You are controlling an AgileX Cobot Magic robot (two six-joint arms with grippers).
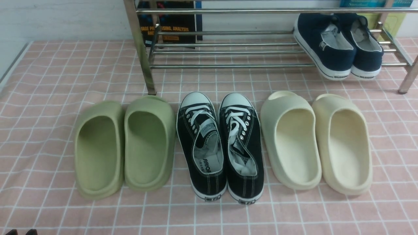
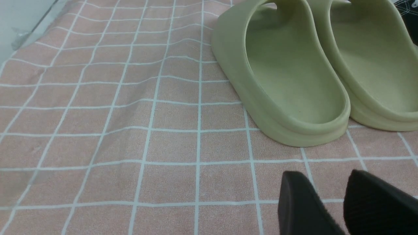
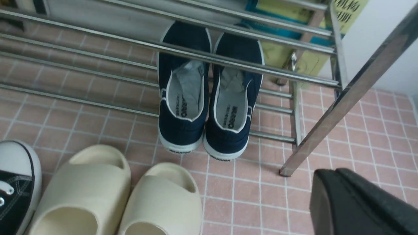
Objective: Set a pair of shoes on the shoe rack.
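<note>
navy shoes (image 3: 183, 98) — apart from right pincer (image 3: 333, 189)

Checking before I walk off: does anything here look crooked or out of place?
Only slightly: the navy canvas slip-on shoes sit at the steel-bar shoe rack's right end with heels overhanging its front bar.

Rack (image 1: 228, 66): steel bars and legs, polished, mirror-bright.
Shoes (image 1: 338, 60): navy canvas, matt weave; white rubber soles, smooth; grey cloth lining.
Sneakers (image 1: 210, 178): black canvas, matt, with white stitching; white rubber toe caps with a slight sheen; woven laces; metal eyelets.
Green slides (image 1: 98, 111) and cream slides (image 1: 287, 104): moulded foam, smooth, matt.
Cloth (image 1: 49, 81): pink fabric, soft nap, lightly rippled.
Left gripper (image 2: 326, 178): black, matt.
</note>
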